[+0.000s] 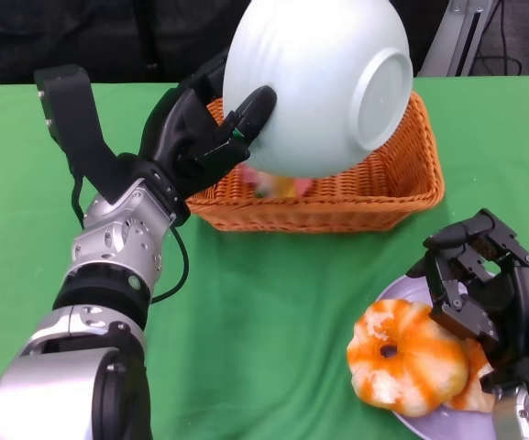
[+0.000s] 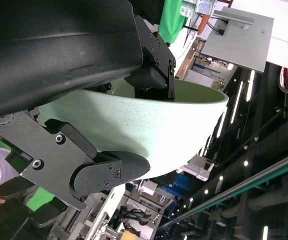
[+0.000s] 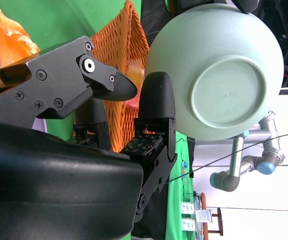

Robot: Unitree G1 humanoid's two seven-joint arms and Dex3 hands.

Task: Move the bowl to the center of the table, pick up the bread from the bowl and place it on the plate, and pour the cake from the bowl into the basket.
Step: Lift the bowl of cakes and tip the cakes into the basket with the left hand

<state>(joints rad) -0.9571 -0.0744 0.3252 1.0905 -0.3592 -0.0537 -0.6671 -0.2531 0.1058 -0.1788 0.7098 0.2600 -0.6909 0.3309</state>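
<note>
The left hand (image 1: pixel 211 128) grips the rim of the pale green bowl (image 1: pixel 324 82), fingers wrapped over the outside wall and inside the lip, and holds it tipped on its side over the wicker basket (image 1: pixel 402 183) at the far side of the green table (image 1: pixel 273 302). Something pink and yellow, probably the cake (image 1: pixel 278 186), lies in the basket just under the bowl's mouth. To pour well, the bowl's mouth should stay inside the basket's rim, and the tilt should hold until the bowl is seen empty; the grip must not loosen while tipped. The right hand (image 1: pixel 484 289) rests at the near right, fingers curled loosely and holding nothing, just beside the bread (image 1: pixel 406 357), which lies on the plate (image 1: pixel 429 423). Count: one bowl, one basket, one plate, one ring-shaped bread, one cake so far as I can tell.
</note>
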